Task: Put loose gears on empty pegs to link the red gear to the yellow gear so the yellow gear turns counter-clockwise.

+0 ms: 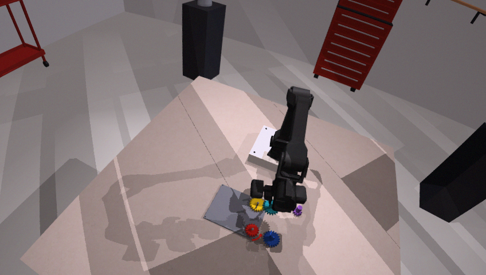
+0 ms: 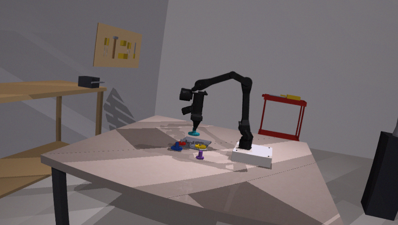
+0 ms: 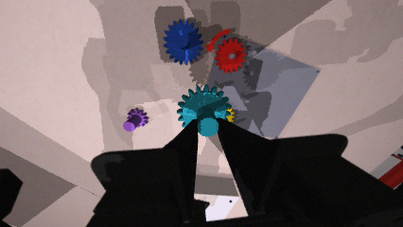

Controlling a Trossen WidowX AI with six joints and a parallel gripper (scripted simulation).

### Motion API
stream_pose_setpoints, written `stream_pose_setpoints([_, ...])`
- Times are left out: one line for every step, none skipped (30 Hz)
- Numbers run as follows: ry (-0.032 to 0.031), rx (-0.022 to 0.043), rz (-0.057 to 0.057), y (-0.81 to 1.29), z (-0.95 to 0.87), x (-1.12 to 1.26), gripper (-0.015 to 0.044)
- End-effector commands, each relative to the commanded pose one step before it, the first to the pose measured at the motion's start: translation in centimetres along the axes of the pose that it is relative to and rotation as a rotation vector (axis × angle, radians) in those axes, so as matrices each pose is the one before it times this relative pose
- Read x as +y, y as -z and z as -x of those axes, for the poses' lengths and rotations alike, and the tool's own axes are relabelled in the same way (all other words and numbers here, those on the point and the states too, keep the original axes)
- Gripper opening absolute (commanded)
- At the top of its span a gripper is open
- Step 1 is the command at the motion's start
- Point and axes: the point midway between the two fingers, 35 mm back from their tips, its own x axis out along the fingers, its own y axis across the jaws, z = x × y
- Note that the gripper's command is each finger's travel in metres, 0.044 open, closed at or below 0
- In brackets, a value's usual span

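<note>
My gripper is shut on the teal gear by its hub and holds it well above the table. In the top view the teal gear shows partly under the arm, beside the yellow gear. The grey board bears the yellow gear and the red gear. The blue gear and small purple gear stand on the table. The empty pegs are mostly lost in shadow.
The white base block of the arm stands behind the board. A red arrow curves beside the red gear. The blue gear is just off the board near the red gear, and the purple gear stands farther out.
</note>
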Motion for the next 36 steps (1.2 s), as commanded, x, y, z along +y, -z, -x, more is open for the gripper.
stream_pose_setpoints([0.00119,-0.00234,0.0004,-0.443,-0.909,-1.02,0.0])
stream_pose_setpoints([0.00027,-0.00026,0.0003,-0.101,-0.215,-0.222,0.0])
stream_pose_setpoints([0.00028,-0.00015,0.0009,-0.104,-0.234,-0.235,0.0])
stream_pose_setpoints([0.00029,-0.00015,0.0009,-0.102,-0.241,-0.244,0.0])
stream_pose_setpoints([0.00029,-0.00014,0.0009,-0.098,-0.242,-0.245,0.0])
stream_pose_setpoints([0.0003,-0.00014,0.0009,-0.094,-0.243,-0.246,0.0])
stream_pose_setpoints([0.0003,-0.00013,0.0009,-0.09,-0.244,-0.248,0.0])
stream_pose_setpoints([0.0003,-0.00013,0.0009,-0.085,-0.245,-0.249,0.0])
stream_pose_setpoints([0.0003,-0.00012,0.0009,-0.081,-0.246,-0.25,0.0])
stream_pose_setpoints([0.00025,-0.0001,0.0008,-0.062,-0.2,-0.204,0.0])
stream_pose_setpoints([0.00015,-0.00006,0.0005,-0.036,-0.121,-0.123,0.0])
stream_pose_setpoints([0.00005,-0.00002,0.0002,-0.012,-0.04,-0.041,0.0])
stream_pose_setpoints([0.0,0.0,0.0,0.004,0.027,-0.001,0.0])
stream_pose_setpoints([0.0,0.0,0.0,0.007,0.046,-0.001,0.0])
stream_pose_setpoints([0.0,0.00001,0.0,0.011,0.069,-0.002,0.0])
stream_pose_setpoints([0.0,0.00001,0.0,0.012,0.074,-0.002,0.0])
stream_pose_setpoints([0.0,0.00001,0.0,0.015,0.085,-0.002,0.0])
stream_pose_setpoints([0.0,0.00001,0.0,0.016,0.094,-0.003,0.0])
stream_pose_setpoints([0.0,0.00001,0.0,0.012,0.068,-0.002,0.0])
stream_pose_setpoints([0.0,0.0,0.0,0.004,0.023,-0.001,0.0])
stream_pose_setpoints([0.0,0.0,0.0,0.0,0.0,0.0,0.0])
stream_pose_setpoints([0.0,0.0,0.0,0.0,0.0,0.0,0.0])
stream_pose_setpoints([0.0,0.0,0.0,0.0,0.0,0.0,0.0])
stream_pose_setpoints([0.0,0.0,0.0,0.0,0.0,0.0,0.0])
stream_pose_setpoints([0.0,0.0,0.0,0.0,0.0,0.0,0.0])
stream_pose_setpoints([0.0,0.0,0.0,0.0,0.0,0.0,0.0])
stream_pose_setpoints([0.0,0.0,0.0,0.0,0.0,0.0,0.0])
stream_pose_setpoints([0.0,0.0,0.0,0.0,0.0,0.0,0.0])
stream_pose_setpoints([0.0,0.0,0.0,0.0,0.0,0.0,0.0])
stream_pose_setpoints([0.0,0.0,0.0,0.0,0.0,0.0,0.0])
stream_pose_setpoints([0.0,0.0,0.0,0.0,0.0,0.0,0.0])
stream_pose_setpoints([0.0,0.0,0.0,0.0,0.0,0.0,0.0])
stream_pose_setpoints([0.0,-0.00001,0.0,-0.009,-0.019,-0.003,0.0])
stream_pose_setpoints([0.0,0.0,0.0019,-0.006,-0.026,0.0,0.0])
stream_pose_setpoints([0.0,0.0,0.0035,-0.006,-0.038,0.001,0.0])
stream_pose_setpoints([0.0,0.0,0.0057,-0.005,-0.056,0.003,0.0])
